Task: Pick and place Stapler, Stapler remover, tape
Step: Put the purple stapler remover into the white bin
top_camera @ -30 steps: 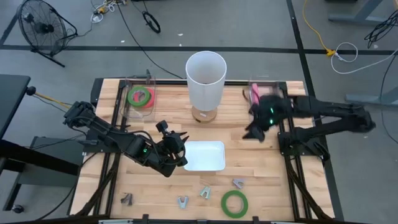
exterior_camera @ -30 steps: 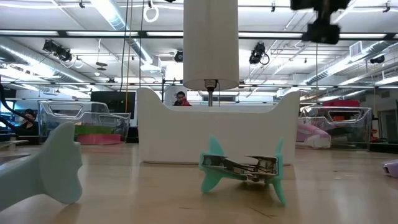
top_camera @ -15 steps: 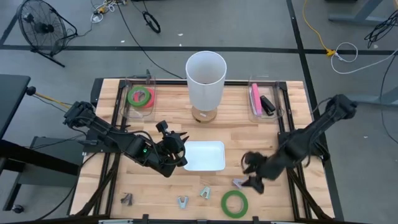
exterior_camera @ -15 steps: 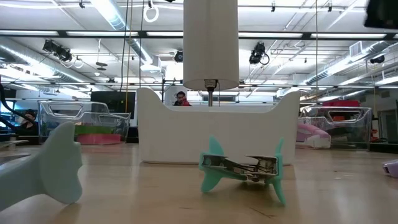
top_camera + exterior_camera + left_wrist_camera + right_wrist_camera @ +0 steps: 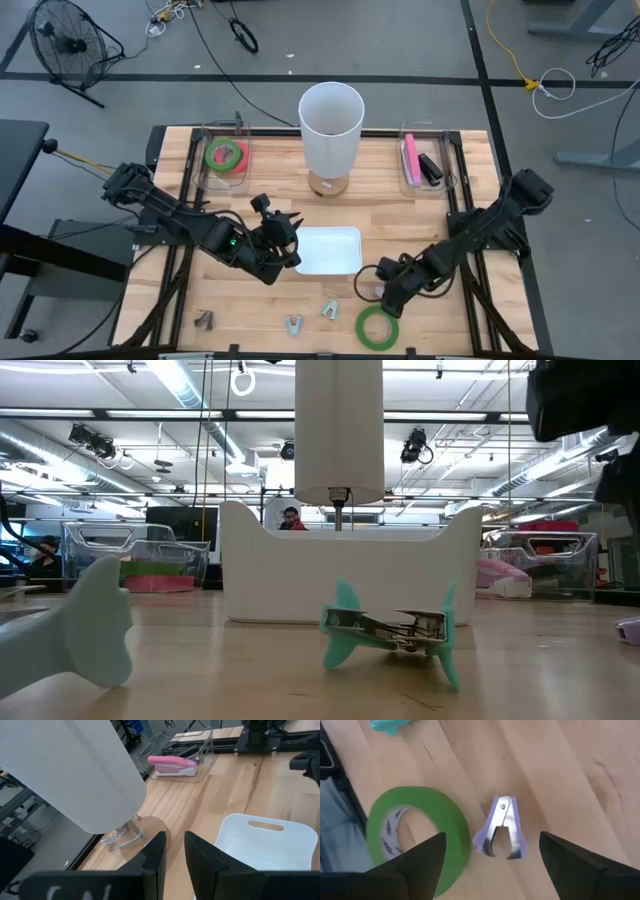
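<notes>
A purple stapler remover (image 5: 503, 827) lies flat on the wood table beside a green tape roll (image 5: 417, 840), which also shows in the high view (image 5: 378, 326). My right gripper (image 5: 492, 847) is open and hovers over the remover, one finger on either side of it, apart from it. In the high view my right gripper (image 5: 386, 290) partly hides the remover. My left gripper (image 5: 287, 242) is empty at the left edge of the white tray (image 5: 345, 262); a narrow gap shows between its fingers (image 5: 175, 855).
Two teal stapler removers (image 5: 329, 309) (image 5: 293, 324) and a grey one (image 5: 204, 320) lie near the front edge. A white cylinder (image 5: 331, 120) stands at the back middle. A clear bin with a tape roll (image 5: 226, 155) is back left; one with staplers (image 5: 420, 165) is back right.
My right gripper has swung from the back right bin toward the table's near edge, then toward the left and down, and now stands over the purple stapler remover. Nothing on the table has moved.
</notes>
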